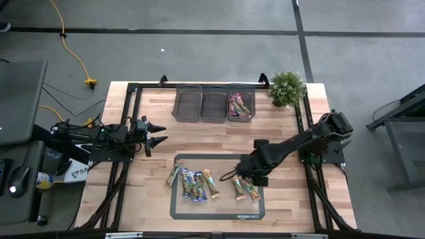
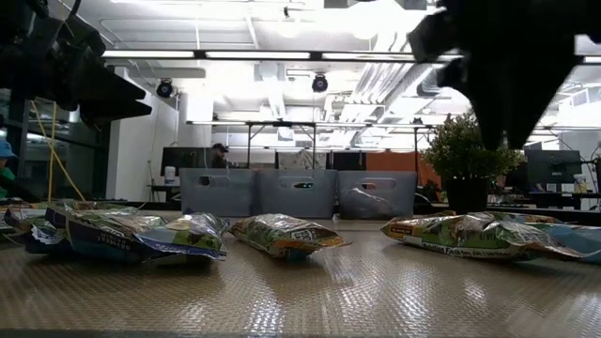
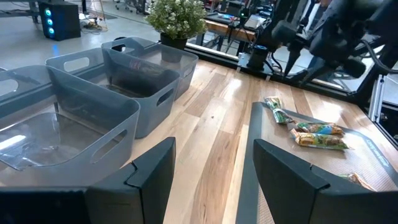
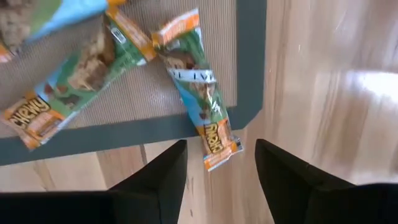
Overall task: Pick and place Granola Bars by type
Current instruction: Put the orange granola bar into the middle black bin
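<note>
Several granola bars lie flat on a dark-bordered mat (image 1: 218, 214) at the table's near middle. One group (image 1: 192, 184) is on the mat's left; three green-and-orange bars (image 1: 244, 189) are on its right. My right gripper (image 1: 252, 174) hangs open over those three, pointing down, clear of them. In the right wrist view its fingers (image 4: 163, 171) stand just off a green-and-orange bar (image 4: 198, 93) whose end lies over the mat's border onto the wood. My left gripper (image 1: 158, 131) waits open at the table's left, pointing level.
Three grey bins stand in a row at the far edge. The left bin (image 1: 187, 105) and middle bin (image 1: 214, 105) show nothing inside; the right bin (image 1: 240, 106) holds pink bars. A potted plant (image 1: 287, 87) stands at the far right corner. Bare wood lies between bins and mat.
</note>
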### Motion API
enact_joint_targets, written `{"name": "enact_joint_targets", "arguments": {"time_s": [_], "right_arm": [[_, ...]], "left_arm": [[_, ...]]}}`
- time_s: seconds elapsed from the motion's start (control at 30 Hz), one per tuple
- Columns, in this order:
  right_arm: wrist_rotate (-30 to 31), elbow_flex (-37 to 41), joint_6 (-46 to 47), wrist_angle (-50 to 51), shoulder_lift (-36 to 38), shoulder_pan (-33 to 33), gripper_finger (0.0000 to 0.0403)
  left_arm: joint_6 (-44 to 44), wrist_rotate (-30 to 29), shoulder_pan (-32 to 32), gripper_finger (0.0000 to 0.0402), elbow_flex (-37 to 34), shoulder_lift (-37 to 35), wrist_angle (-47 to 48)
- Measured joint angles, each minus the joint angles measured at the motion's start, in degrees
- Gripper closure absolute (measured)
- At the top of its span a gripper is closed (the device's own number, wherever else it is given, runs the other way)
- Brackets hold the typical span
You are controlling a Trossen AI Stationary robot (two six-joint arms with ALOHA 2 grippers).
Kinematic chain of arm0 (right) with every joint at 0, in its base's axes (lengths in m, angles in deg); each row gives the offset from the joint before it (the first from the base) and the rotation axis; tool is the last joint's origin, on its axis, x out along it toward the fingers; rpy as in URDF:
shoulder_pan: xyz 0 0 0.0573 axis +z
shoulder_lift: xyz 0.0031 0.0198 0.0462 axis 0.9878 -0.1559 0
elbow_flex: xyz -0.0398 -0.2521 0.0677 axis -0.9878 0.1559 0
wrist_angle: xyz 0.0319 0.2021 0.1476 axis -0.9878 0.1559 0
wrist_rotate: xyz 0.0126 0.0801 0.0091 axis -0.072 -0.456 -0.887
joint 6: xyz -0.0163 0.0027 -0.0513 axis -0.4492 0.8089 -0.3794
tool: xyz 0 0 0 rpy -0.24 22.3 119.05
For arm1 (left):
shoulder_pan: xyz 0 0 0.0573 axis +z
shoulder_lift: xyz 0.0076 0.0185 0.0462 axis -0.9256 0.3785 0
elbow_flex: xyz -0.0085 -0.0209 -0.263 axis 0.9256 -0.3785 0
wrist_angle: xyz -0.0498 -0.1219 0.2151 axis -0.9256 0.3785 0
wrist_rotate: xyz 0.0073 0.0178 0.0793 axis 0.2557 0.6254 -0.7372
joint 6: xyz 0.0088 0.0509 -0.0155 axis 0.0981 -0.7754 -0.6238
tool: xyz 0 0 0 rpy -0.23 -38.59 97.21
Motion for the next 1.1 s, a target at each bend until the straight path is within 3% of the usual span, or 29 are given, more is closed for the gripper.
{"name": "enact_joint_targets", "arguments": {"time_s": [0.23, 0.53, 0.87, 1.1], "right_arm": [[1.8, 12.1, 3.3, -8.5, 10.9, 1.0, 0.0229], [0.9, 28.0, -2.0, -32.9, 23.2, 1.6, 0.0228], [-8.6, 35.0, -2.2, -37.8, 25.0, -1.3, 0.0228], [-10.6, 35.1, -6.8, -40.0, 25.0, -4.4, 0.0228]], "left_arm": [[0.0, 0.0, 0.0, 0.0190, 0.0, 0.0, 0.0], [0.0, 0.0, 0.0, 0.0190, 0.0, 0.0, 0.0], [0.0, 0.0, 0.0, 0.0190, 0.0, 0.0, 0.0], [0.0, 0.0, 0.0, 0.0190, 0.0, 0.0, 0.0]]}}
